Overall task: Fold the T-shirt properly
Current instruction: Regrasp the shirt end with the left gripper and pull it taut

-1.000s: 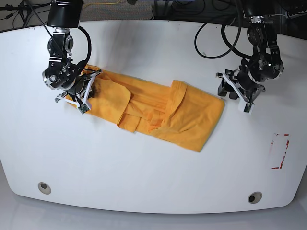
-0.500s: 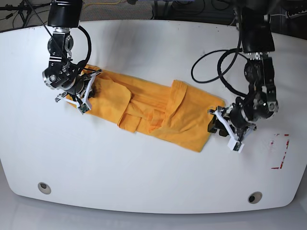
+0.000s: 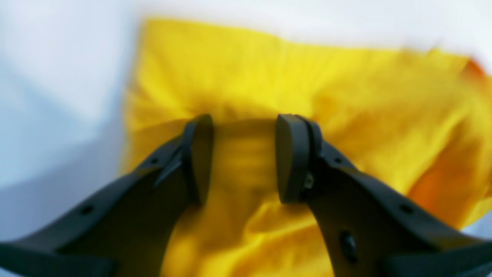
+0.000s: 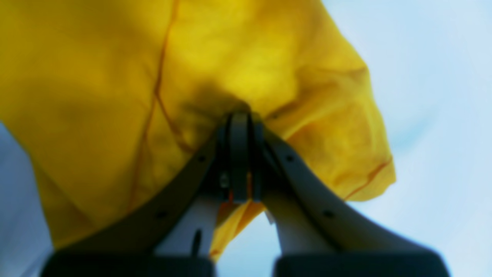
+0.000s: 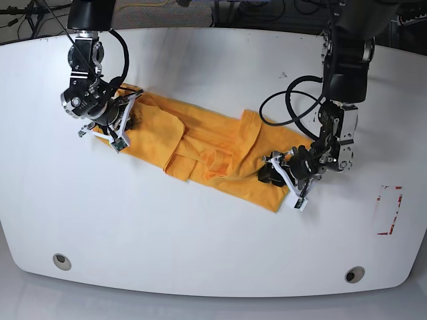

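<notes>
Worktop: white and rounded (image 5: pixel 213 227), carrying the shirt across its upper middle, with dark cables trailing along the far edge.

T-shirt: the T-shirt (image 5: pixel 200 143) is lying as a long mustard band running diagonally from upper left to lower right in the base view; the sides are looking already folded inward, with bunched layers and a raised fold near the centre. No print or label is showing.

Right claw: the right claw (image 4: pixel 240 154) is sitting at the band's upper-left end, and the right wrist view is showing its fingers pressed together with yellow cloth puckering at the tips, so it is clenched on that end of the shirt, probably to keep it anchored or ready for lifting.

Left claw: the left claw (image 3: pixel 240 154) is working at the lower-right end; its fingers (image 3: pixel 292 154) are standing apart with cloth between and beneath them, so it is released, not yet gripping.

Step in hand: by my reading, the left side is lining up a pinch on its end so both ends can be carried together into a cross fold.

Risk: the loose middle layers may be slipping out of line once either end is raised.
</notes>
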